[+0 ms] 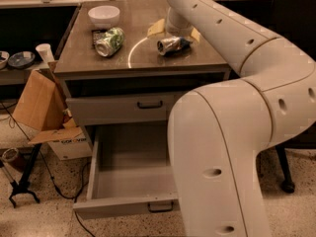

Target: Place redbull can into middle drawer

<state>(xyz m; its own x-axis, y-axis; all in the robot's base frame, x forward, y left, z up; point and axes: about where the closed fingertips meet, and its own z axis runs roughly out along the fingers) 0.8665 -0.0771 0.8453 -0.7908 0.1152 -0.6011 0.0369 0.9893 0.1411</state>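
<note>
The redbull can [172, 45] lies on its side on the cabinet top [148, 58], right of the middle, silver with blue patches. My gripper [177, 34] hangs at the end of the white arm, just above and behind the can, close to it. The middle drawer [129, 179] is pulled wide open below, with a plain grey inside that holds nothing and its dark handle [161, 207] at the front edge. The upper drawer front [118, 108] is closed.
A crumpled green-and-white can [109, 41] lies left of the redbull can, with a white bowl [103, 15] behind it. The yellow flat pieces by my wrist are my gripper's open fingers. A cardboard box [39, 105] and a cup [44, 52] stand left of the cabinet. A dark chair [296, 14] stands at the right.
</note>
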